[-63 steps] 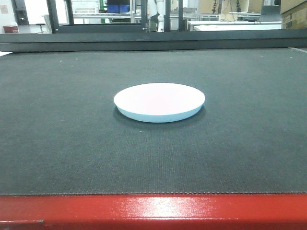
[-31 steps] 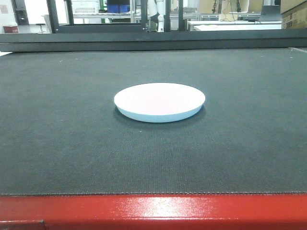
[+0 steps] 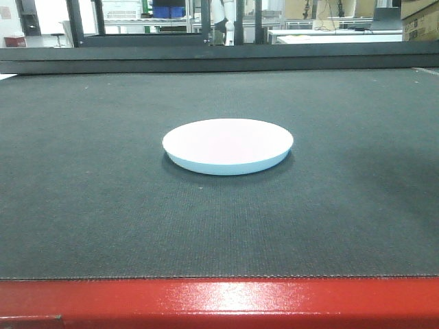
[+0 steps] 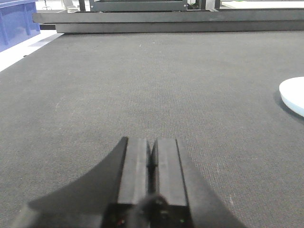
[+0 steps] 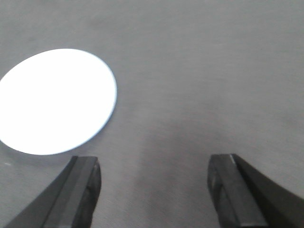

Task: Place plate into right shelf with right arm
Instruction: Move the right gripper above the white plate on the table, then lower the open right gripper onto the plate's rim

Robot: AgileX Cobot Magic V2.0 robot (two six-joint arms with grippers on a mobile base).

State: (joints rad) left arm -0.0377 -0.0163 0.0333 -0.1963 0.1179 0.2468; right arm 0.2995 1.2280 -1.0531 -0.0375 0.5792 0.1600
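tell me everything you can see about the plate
The plate is round and shallow, with a plain white face and a pale blue rim and underside; it looks like smooth plastic or ceramic. It lies flat, face up and empty, near the middle of the dark woven mat, touching nothing else. The right gripper hangs open above and beside it, not in contact.
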